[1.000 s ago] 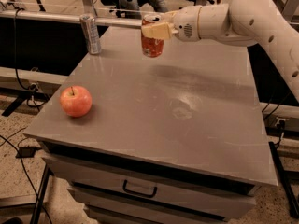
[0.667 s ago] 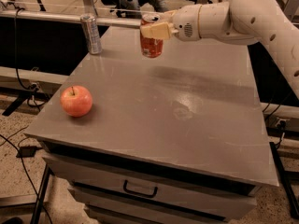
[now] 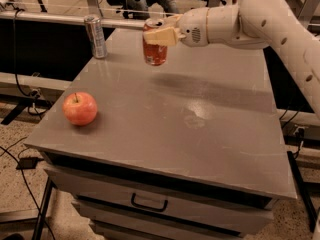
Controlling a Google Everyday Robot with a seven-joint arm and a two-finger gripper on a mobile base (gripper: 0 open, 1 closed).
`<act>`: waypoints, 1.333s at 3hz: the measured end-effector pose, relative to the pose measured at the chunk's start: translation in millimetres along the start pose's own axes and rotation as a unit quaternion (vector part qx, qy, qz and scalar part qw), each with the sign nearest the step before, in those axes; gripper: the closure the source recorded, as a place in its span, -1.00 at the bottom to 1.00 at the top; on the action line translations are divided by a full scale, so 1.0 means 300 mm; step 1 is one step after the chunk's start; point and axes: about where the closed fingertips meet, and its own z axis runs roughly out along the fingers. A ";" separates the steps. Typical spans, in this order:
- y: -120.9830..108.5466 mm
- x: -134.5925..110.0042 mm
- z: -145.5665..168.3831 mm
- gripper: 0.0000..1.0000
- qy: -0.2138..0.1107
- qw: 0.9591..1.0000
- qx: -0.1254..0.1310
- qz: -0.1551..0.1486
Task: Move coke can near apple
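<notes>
We see the claw (image 3: 157, 34) clamped on the coke can (image 3: 154, 52), held above the table (image 3: 210, 134).

The grey table fills mid-frame. The white arm (image 3: 260, 19) reaches in from the upper right, and its claw grips the can's upper part at top centre, clear of the surface. The apple (image 3: 80, 108) rests near the table's left edge, well apart from the can. A slim silver can (image 3: 95, 36) stands at the table's upper left corner.

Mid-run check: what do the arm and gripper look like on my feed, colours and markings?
The arm is a smooth, off-white shell in thick tubular segments, dotted with small dark dimples; no loose cables show. Its wrist housing carries a round patch of tiny holes. The gripper, at the coke can over the table's far side, has blocky pale-yellow fingers.
</notes>
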 end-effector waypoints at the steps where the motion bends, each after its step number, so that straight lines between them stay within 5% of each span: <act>1: 0.182 0.022 0.107 1.00 0.007 0.995 -0.101 0.003; 2: 0.375 0.056 0.192 1.00 0.023 0.981 -0.192 0.002; 4: 0.389 0.055 0.212 1.00 0.018 0.981 -0.195 -0.009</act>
